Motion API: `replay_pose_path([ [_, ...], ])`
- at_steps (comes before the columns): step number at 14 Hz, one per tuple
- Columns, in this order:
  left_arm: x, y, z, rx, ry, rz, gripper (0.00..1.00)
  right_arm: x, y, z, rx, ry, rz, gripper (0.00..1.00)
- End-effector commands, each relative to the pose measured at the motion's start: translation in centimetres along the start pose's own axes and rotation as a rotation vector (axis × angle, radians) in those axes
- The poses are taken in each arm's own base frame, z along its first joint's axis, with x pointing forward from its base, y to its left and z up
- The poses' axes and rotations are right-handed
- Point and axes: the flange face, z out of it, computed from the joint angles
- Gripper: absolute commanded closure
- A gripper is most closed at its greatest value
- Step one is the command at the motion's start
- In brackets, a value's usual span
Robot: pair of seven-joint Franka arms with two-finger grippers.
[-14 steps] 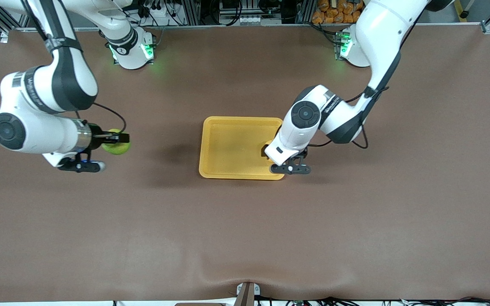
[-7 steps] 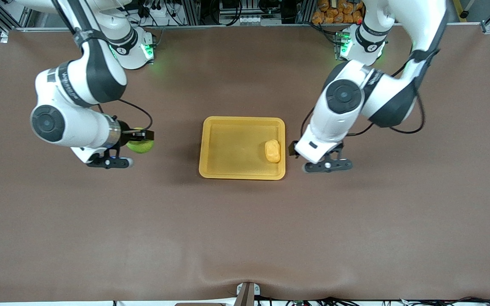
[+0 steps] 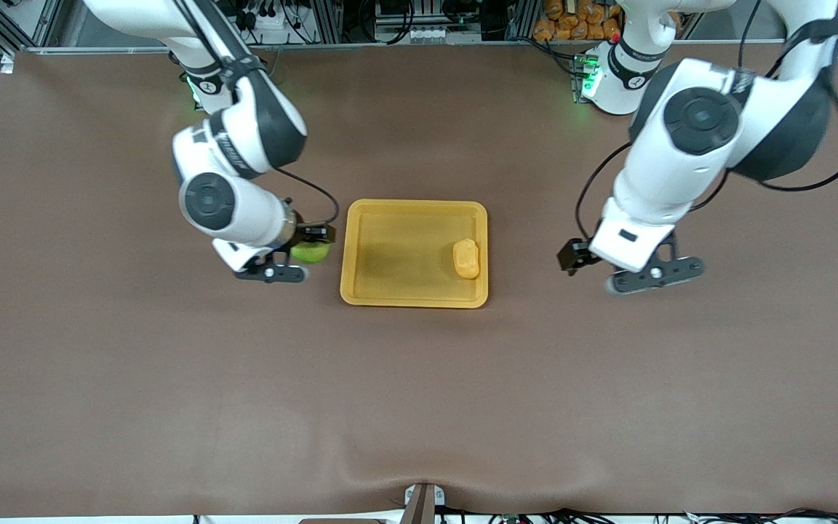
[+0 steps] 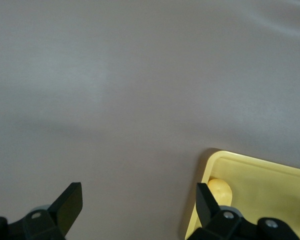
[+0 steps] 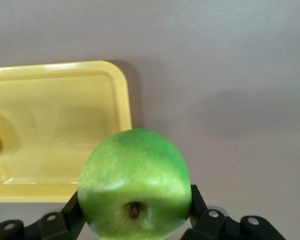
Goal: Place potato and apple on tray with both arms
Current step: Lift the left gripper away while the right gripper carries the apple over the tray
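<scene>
Just beside the tray [image 3: 414,209], at mid-frame of the front view, the apple [image 3: 310,252] was held clamped in the right gripper [image 3: 315,242], above the table. The potato [image 3: 466,258] already lay in the tray, and the left gripper [image 3: 572,256] was spread empty over bare table. The apple would best be carried over the rim, lowered to a clear spot apart from the potato, and only then released.

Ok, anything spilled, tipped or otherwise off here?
Nothing stands out. The potato lies in the tray, the right end effector holds the apple beside it, and the left end effector is open over the table.

Bare tray [image 3: 390,251] floor beside potato [image 3: 466,259], toward right arm's end.
</scene>
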Motion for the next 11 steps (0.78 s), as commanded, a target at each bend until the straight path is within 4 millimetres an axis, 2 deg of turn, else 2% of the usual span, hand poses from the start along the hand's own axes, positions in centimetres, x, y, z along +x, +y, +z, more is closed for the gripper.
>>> replay_pose_path([
  [1,-0.7,-1.6,-2.7,0.022,0.005,-0.016,0.0,-0.1,-1.4,0.9,0.019,0.008,0.03,1.0],
  [3,-0.1,-3.0,-4.9,0.028,0.022,-0.042,0.0,-0.2,-3.0,2.7,0.018,0.018,0.046,1.0],
  [5,-0.1,-3.1,-6.5,0.028,0.024,-0.045,0.0,-0.7,-5.6,5.8,0.015,0.038,0.068,1.0],
  [6,0.0,-3.5,-6.9,0.041,0.015,-0.041,0.0,-0.6,-6.2,6.7,0.018,0.043,0.068,1.0],
  [8,0.1,-3.9,-7.4,0.048,0.008,0.017,0.0,-0.5,-6.2,7.4,0.012,0.036,0.069,1.0],
  [11,0.9,-6.3,-8.9,0.052,0.003,-0.006,0.0,-0.3,-6.9,9.3,0.009,0.041,0.063,1.0],
])
